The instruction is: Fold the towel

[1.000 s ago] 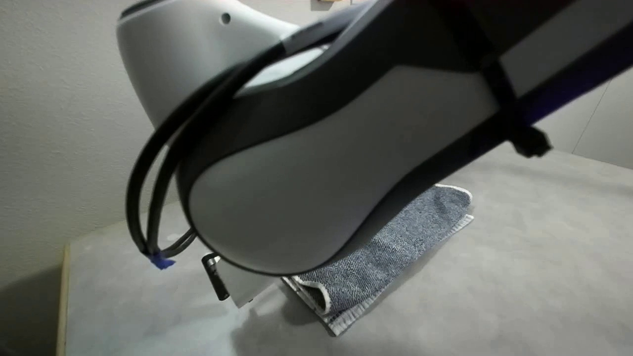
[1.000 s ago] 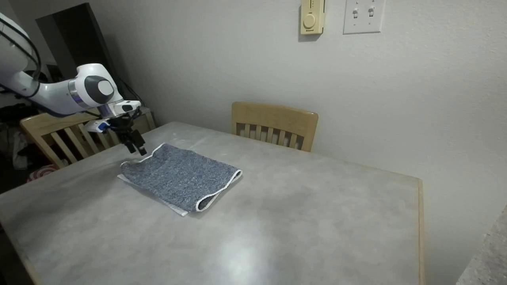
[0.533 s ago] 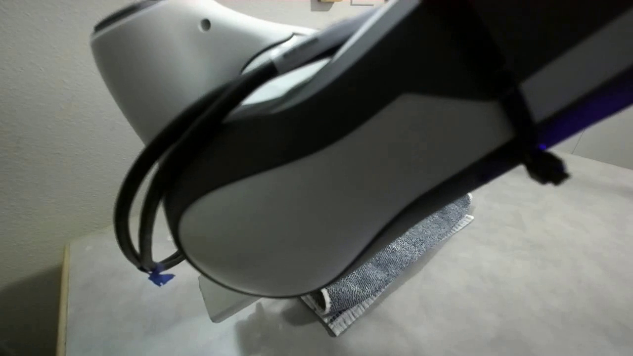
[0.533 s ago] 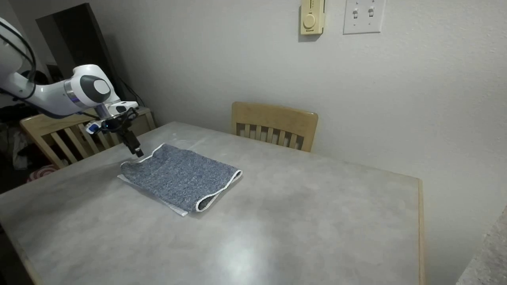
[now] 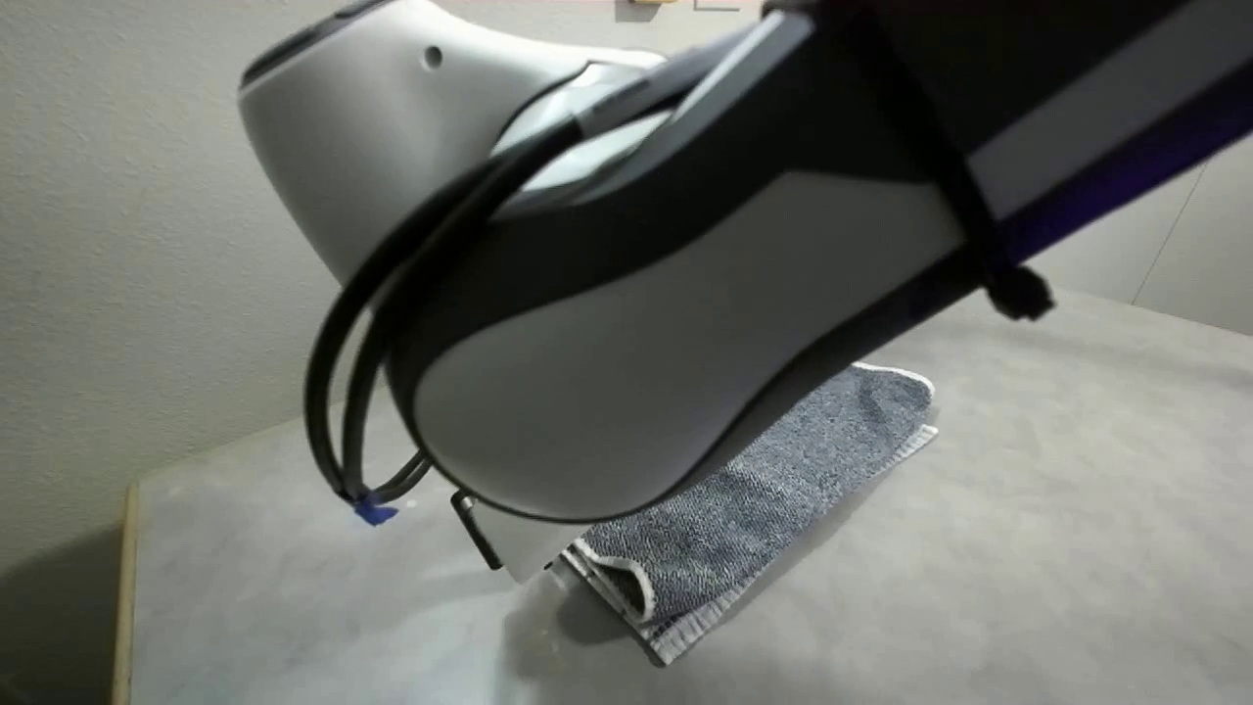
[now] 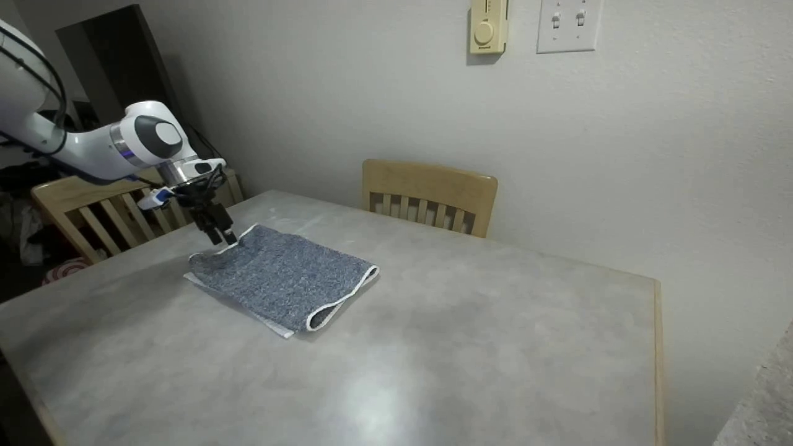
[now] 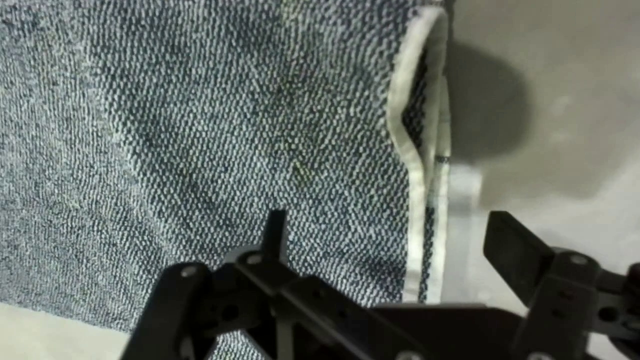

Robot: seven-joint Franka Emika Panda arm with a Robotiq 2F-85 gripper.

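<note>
The blue-grey towel [image 6: 282, 279] with white edging lies folded over on the table, its layers slightly apart at the open edge near the camera. It also shows in an exterior view [image 5: 793, 470], partly hidden by the arm. In the wrist view the towel [image 7: 225, 125] fills the left and middle, with its layered white edges running down between the fingers. My gripper [image 7: 387, 217] is open and empty, one finger over the towel and one over bare table. In an exterior view the gripper [image 6: 223, 238] is just above the towel's far-left edge. Contact cannot be told.
The grey table [image 6: 495, 347] extends around the towel. A wooden chair [image 6: 427, 189] stands behind it by the wall, and a further chair [image 6: 124, 210] stands behind the arm. The arm [image 5: 636, 372] covers much of an exterior view.
The gripper first drew back slightly and turned, then turned back and moved right, closer to the towel's edge. The towel has not moved.
</note>
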